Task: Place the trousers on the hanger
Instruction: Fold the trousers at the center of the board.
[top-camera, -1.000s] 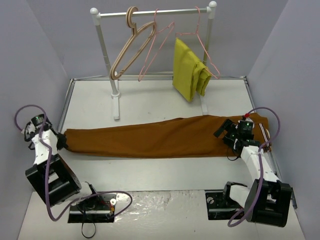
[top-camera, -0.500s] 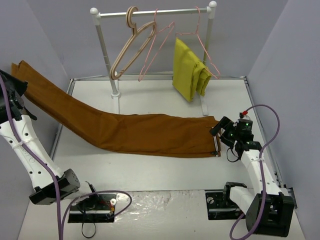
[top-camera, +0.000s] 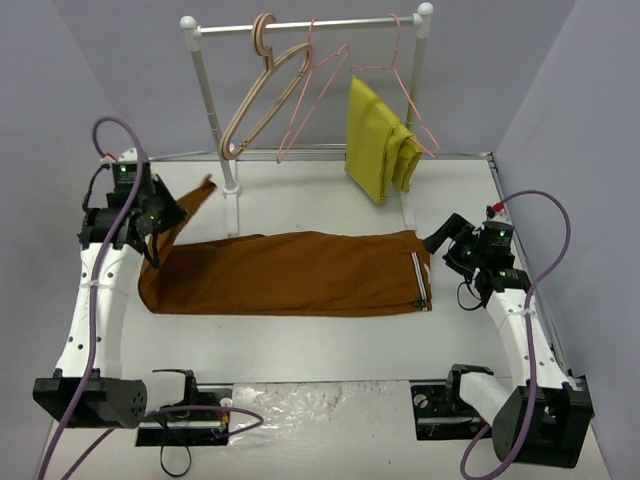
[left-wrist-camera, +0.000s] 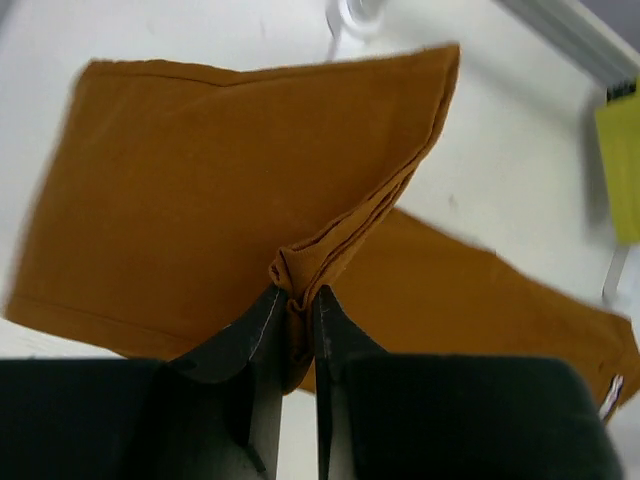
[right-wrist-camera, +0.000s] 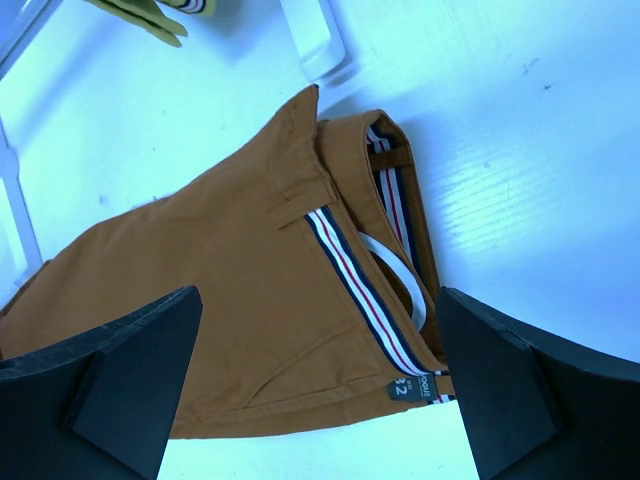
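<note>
Folding has begun: a second ago the trousers (top-camera: 290, 272) lay full length across the tabletop (top-camera: 300, 345), and now they cover a much shorter stretch at the middle of the frame. The left end effector (left-wrist-camera: 295, 300) has swung the leg ends up high at the upper left and brought them back down. They hang from it at the left of the frame, doubled over the cloth below. Its jaws are nearly closed, pinching a bunched fold of the leg cloth. The right end effector (top-camera: 447, 243) has backed off the waistband and now sits just right of it, jaws spread wide and holding nothing.

To my eye the garment is being halved so it can go over a hanger bar, and the fold isn't laid flat yet. The hanger (top-camera: 310, 100) is untouched on the clothes rail (top-camera: 310, 22) at the top of the frame.

The trousers are matte rust-brown woven cloth, limp and creasing softly. Inside the waistband runs a white, navy and red striped trim with a white loop and a small size label. The hanger is thin pink wire, triangular with a hook. Left of it hangs a thicker wooden hanger (top-camera: 262, 90). To the right, a folded mustard-yellow garment (top-camera: 375, 140) hangs on a second pink one.
</note>
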